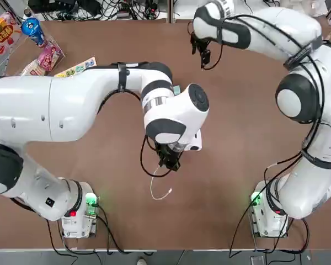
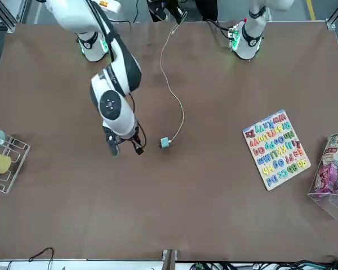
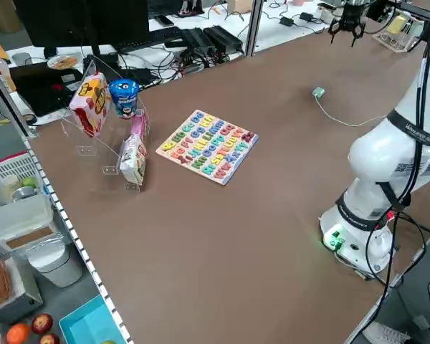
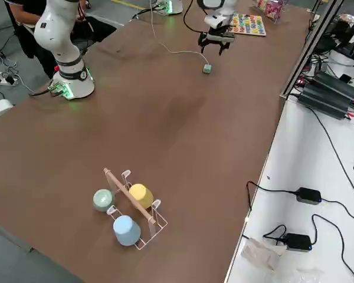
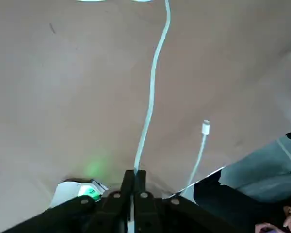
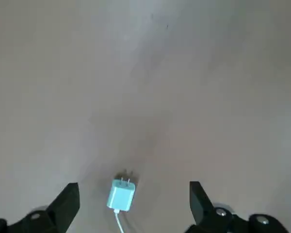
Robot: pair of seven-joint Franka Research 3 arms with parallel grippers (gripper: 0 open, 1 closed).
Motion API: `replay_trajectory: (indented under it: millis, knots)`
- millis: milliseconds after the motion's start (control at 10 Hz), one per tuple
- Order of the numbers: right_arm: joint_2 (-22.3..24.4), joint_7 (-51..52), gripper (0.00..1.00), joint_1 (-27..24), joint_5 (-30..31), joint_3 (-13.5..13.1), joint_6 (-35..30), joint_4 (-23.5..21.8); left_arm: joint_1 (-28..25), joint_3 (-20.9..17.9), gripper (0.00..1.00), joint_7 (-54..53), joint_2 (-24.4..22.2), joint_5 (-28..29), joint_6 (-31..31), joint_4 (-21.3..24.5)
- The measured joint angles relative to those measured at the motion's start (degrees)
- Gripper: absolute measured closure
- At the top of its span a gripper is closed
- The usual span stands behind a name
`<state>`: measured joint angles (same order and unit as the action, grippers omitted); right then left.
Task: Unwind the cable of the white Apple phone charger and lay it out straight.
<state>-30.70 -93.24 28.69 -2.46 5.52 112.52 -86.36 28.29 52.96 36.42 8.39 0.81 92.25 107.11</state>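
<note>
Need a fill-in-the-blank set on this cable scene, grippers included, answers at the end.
The left hand is closed on the white ____. The right hand, over the table, has its fingers ____. In the front view, the plug block lies between the right arm and the ____ board. The rack holds ____ cups.

Missing words: cord; open; alphabet; three.

Front and top views of 1 shared tabletop (image 1: 237,182), from opposite sides
</note>
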Motion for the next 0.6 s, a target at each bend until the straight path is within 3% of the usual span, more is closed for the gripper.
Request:
replay_trajectory:
  millis: [300, 600]
  knots:
    - [-5.2, -0.1, 0.00, 3.4, 0.3, 0.0, 5.4, 1.0, 0.0, 0.4, 0.96, 0.1, 0.0, -0.1, 0.0, 0.0]
    - [-9.7, 0.1, 0.00, 4.6, 0.7, 0.0, 7.6, 4.8, 0.0, 2.9, 0.96, 1.7, 0.0, -0.1, -0.4, 0.0]
